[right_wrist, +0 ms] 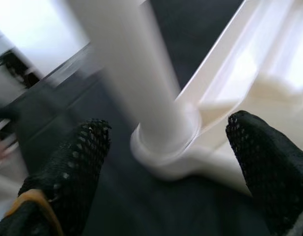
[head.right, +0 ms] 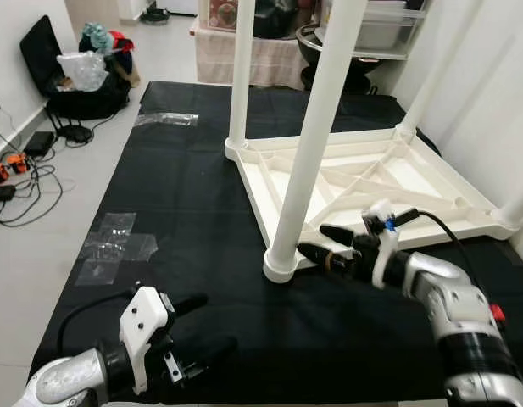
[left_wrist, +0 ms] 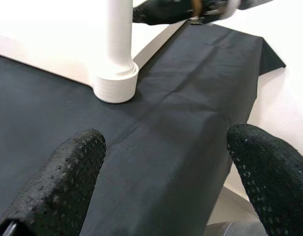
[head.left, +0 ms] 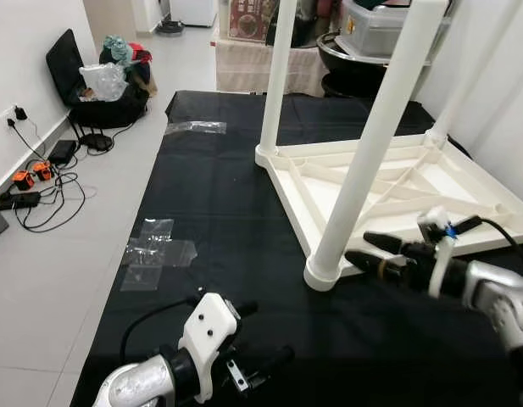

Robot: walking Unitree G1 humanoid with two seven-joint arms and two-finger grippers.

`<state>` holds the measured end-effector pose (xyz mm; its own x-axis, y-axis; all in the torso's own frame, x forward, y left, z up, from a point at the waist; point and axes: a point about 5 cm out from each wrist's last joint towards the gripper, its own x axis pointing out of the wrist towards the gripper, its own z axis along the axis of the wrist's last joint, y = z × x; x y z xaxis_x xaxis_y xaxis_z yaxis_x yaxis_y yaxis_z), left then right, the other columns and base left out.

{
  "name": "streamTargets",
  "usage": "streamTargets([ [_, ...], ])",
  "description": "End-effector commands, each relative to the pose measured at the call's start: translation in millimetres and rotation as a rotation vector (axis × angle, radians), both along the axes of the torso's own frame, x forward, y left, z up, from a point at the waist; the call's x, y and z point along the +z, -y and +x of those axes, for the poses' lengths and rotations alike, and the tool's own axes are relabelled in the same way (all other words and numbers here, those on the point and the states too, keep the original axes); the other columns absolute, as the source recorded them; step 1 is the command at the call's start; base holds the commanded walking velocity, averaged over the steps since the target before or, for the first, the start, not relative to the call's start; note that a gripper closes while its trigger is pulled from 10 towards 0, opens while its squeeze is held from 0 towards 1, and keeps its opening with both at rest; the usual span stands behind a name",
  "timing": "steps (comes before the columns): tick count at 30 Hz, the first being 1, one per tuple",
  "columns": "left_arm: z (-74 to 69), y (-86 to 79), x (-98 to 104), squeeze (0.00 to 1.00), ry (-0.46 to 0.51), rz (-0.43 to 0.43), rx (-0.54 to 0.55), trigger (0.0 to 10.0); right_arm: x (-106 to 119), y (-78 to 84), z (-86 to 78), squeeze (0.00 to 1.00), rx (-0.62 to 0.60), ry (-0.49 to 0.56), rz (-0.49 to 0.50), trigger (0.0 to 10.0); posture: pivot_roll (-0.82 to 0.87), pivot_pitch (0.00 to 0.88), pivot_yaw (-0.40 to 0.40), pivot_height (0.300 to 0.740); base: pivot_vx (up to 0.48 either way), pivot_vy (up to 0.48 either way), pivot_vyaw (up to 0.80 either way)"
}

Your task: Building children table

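The white children's table (head.left: 397,182) lies upside down on the black cloth (head.left: 236,246), occupying the scene from centre out to three o'clock, its ribbed underside facing up. The nearest table leg (head.left: 375,140) stands upright in its corner socket (head.left: 322,273), rising toward twelve o'clock; a second leg (head.left: 278,76) stands at the far corner, around eleven o'clock from the first.

The right gripper (head.left: 371,250) is in at four o'clock, just beside the near socket, its black fingers spread wide and pointing toward nine o'clock at the base of that leg. In the right wrist view the leg base (right_wrist: 161,142) sits between the two fingertips (right_wrist: 77,162), touching neither, and the picture is blurred.

The left gripper (head.left: 265,335) hovers low at seven o'clock over the cloth, well apart from the table, jaws wide and holding nothing. Its wrist view looks across the cloth to the same socket (left_wrist: 116,83).

On the black cloth at nine o'clock lie strips of clear tape, with cables and a power strip (head.left: 28,191) further out by the wall.
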<state>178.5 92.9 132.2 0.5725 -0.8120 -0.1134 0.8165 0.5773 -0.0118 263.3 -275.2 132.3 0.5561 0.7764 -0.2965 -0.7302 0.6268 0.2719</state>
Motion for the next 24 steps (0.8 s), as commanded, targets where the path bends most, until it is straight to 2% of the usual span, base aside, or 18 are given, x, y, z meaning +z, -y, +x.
streamTargets([
  [1,-0.5,-0.7,-3,0.00,-0.007,0.016,-0.002,10.0,-11,-1.6,-11.4,0.00,0.067,-0.061,-0.027,10.0,0.03,0.028,-0.072,0.740,0.000,0.000,0.00],
  [2,-0.3,-1.0,-3,0.00,-0.006,0.017,-0.002,10.0,-22,-0.1,-24.4,0.00,0.121,-0.107,-0.088,10.0,0.03,0.028,-0.072,0.740,0.000,0.000,0.00],
  [3,-0.3,-1.0,-3,0.00,-0.006,0.017,-0.002,10.0,-22,-0.1,-24.4,0.00,0.121,-0.107,-0.088,10.0,0.03,0.028,-0.072,0.740,0.000,0.000,0.00],
  [4,0.1,-1.3,-3,0.00,-0.006,0.017,-0.001,10.0,-30,1.1,-35.9,0.00,0.159,-0.155,-0.110,10.0,0.03,0.029,-0.071,0.740,0.000,0.000,0.00],
  [5,0.1,-1.3,-3,0.00,-0.006,0.017,-0.001,10.0,-30,1.1,-35.9,0.00,0.159,-0.155,-0.110,10.0,0.03,0.029,-0.071,0.740,0.000,0.000,0.00],
  [6,0.7,-2.3,-3,0.00,-0.005,0.018,-0.001,10.0,-35,-1.7,-49.7,0.00,0.216,-0.181,-0.104,10.0,0.03,0.031,-0.065,0.740,0.000,0.000,0.00],
  [7,0.7,-2.3,-3,0.00,-0.005,0.018,-0.001,10.0,-35,-1.7,-49.7,0.00,0.216,-0.181,-0.104,10.0,0.03,0.031,-0.065,0.740,0.000,0.000,0.00],
  [10,5.4,-7.2,0,0.00,0.009,0.023,0.007,10.0,-19,-37.1,-48.5,0.00,0.239,-0.054,0.000,10.0,0.02,0.037,-0.058,0.740,0.000,0.000,0.00],
  [11,5.4,-7.2,0,0.00,0.009,0.023,0.007,10.0,-19,-37.1,-48.5,0.00,0.239,-0.054,0.000,10.0,0.02,0.037,-0.058,0.740,0.000,0.000,0.00],
  [12,9.9,-10.1,2,0.00,0.032,0.020,0.039,10.0,-2,-57.3,-38.3,0.00,0.231,0.026,0.085,10.0,0.03,0.038,-0.056,0.740,0.000,0.000,0.00],
  [13,18.6,-15.2,8,0.00,0.082,0.012,0.115,10.0,18,-76.7,-29.4,0.00,0.239,0.095,0.191,10.0,0.03,0.038,-0.056,0.740,0.000,0.000,0.00],
  [15,35.6,-27.0,19,0.00,0.184,0.015,0.270,10.0,46,-99.0,-22.2,0.00,0.283,0.165,0.331,10.0,0.04,0.034,-0.055,0.740,0.000,0.000,0.00],
  [16,35.6,-27.0,19,0.00,0.184,0.015,0.270,10.0,46,-99.0,-22.2,0.00,0.283,0.165,0.331,10.0,0.04,0.034,-0.055,0.740,0.000,0.000,0.00],
  [18,49.1,-39.5,30,0.00,0.253,0.009,0.400,10.0,53,-103.6,-22.9,0.00,0.338,0.162,0.394,10.0,0.04,0.032,-0.062,0.740,0.000,0.000,0.00],
  [20,53.7,-45.4,34,0.00,0.271,0.009,0.440,10.0,52,-103.0,-25.3,0.00,0.367,0.151,0.391,10.0,0.04,0.032,-0.062,0.740,0.000,0.000,0.00],
  [21,59.8,-57.2,40,0.00,0.296,0.030,0.469,10.0,39,-94.0,-27.8,0.00,0.379,0.115,0.326,10.0,0.04,0.031,-0.064,0.740,0.000,0.000,0.00],
  [22,59.8,-57.2,40,0.00,0.296,0.030,0.469,10.0,39,-94.0,-27.8,0.00,0.379,0.115,0.326,10.0,0.04,0.031,-0.064,0.740,0.000,0.000,0.00],
  [24,68.4,-77.3,48,0.00,0.329,0.097,0.470,10.0,18,-69.3,-30.6,0.00,0.328,0.038,0.224,10.0,0.04,0.035,-0.061,0.740,0.000,0.000,0.00],
])
